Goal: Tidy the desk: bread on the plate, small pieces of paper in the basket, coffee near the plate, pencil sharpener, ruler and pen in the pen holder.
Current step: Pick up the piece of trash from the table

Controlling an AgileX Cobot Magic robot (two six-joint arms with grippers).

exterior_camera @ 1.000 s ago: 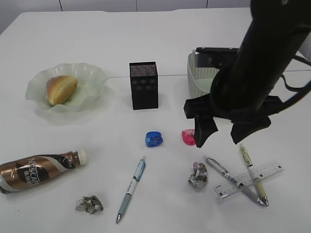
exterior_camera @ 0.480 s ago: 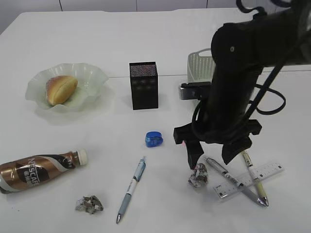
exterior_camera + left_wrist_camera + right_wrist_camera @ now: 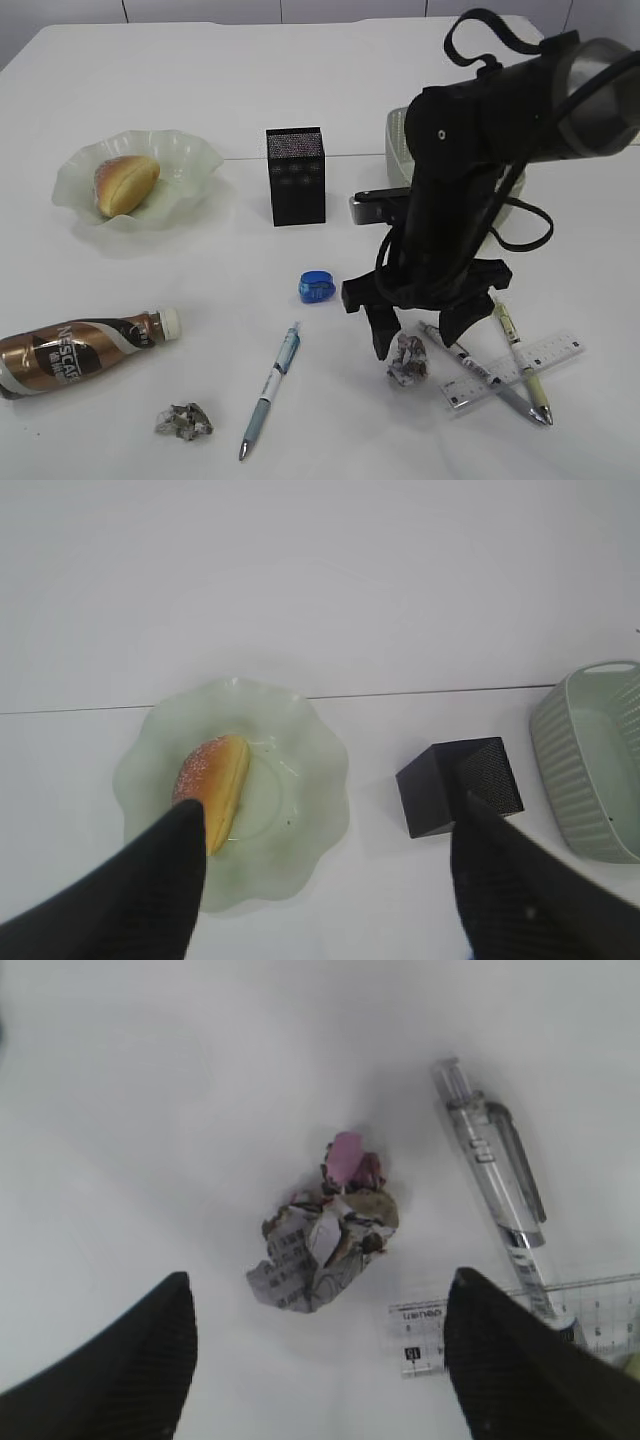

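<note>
Nearest to us on the white desk (image 3: 300,90), we are seeing one crumpled paper ball (image 3: 184,421) lying at the front edge, with a blue-and-white pen (image 3: 270,390) lying just to its right. At the front left, the Nescafe coffee bottle (image 3: 80,350) is lying on its side, well apart from the plate.

To the right, we are holding our right gripper (image 3: 412,335) with its jaws spread wide, one finger on each side of the second paper ball (image 3: 407,360), not yet pinching it. The right wrist view is showing that same paper ball (image 3: 325,1230) sitting between the dark fingertips (image 3: 130,1360), clear of both. Just to its right, a clear ruler (image 3: 515,370) is lying under two crossed pens, a grey pen (image 3: 475,370) and a cream pen (image 3: 520,360).

Further back, a blue pencil sharpener (image 3: 316,287) is sitting near the middle of the desk. Behind it, the black mesh pen holder (image 3: 296,175) is standing upright. The grey-green basket (image 3: 398,140) is sitting behind our right arm, mostly hidden by it.

At the far left, the bread (image 3: 125,183) is resting on the pale green plate (image 3: 190,155). The left wrist view is looking down on it, and we are keeping our left gripper (image 3: 330,875) wide apart and empty, high above the plate.
</note>
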